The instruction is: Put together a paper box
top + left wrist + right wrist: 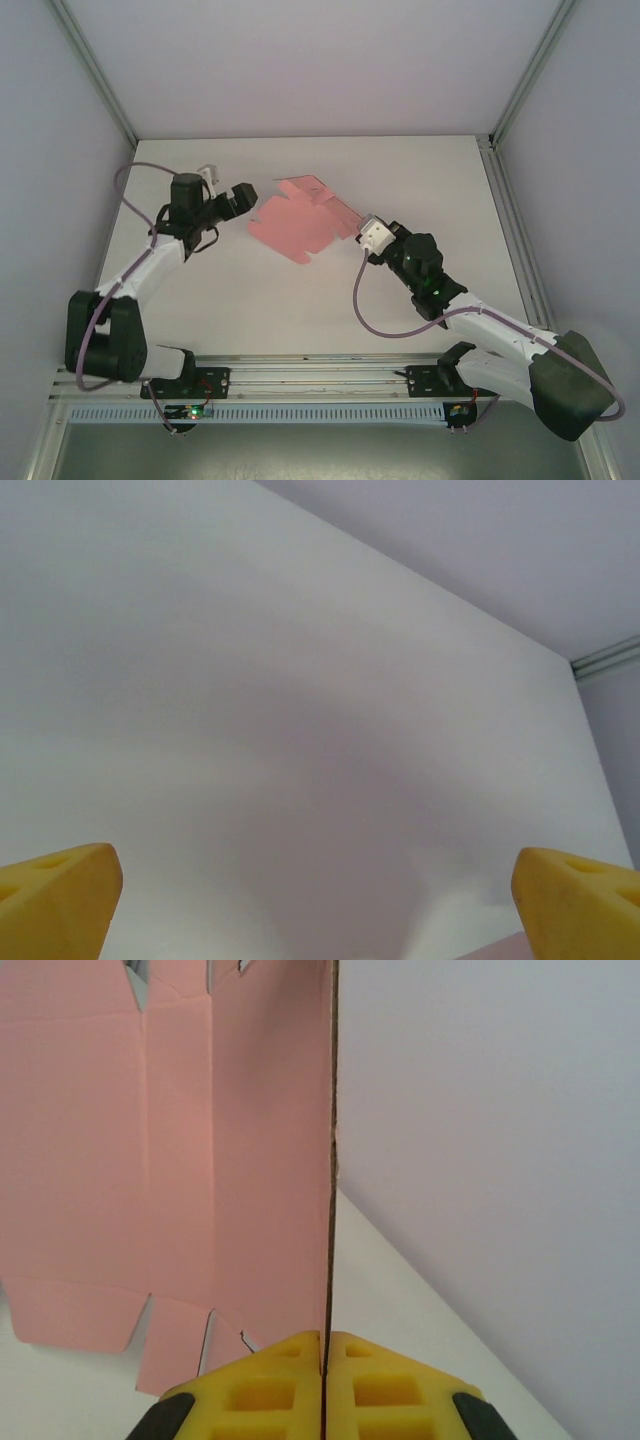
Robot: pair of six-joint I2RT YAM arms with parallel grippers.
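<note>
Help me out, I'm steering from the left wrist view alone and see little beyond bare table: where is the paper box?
Observer: The paper box, a pink die-cut sheet not yet a box, is up in the air over the middle of the table, just right of your open left end effector.
Operator: Is anything holding it?
Observer: Yes, the right end effector is shut on its right-hand edge.
Operator: Is it flat?
Observer: Mostly. In the right wrist view the clamped panel shows edge-on while the rest shows its face, so that panel looks folded up.
</note>
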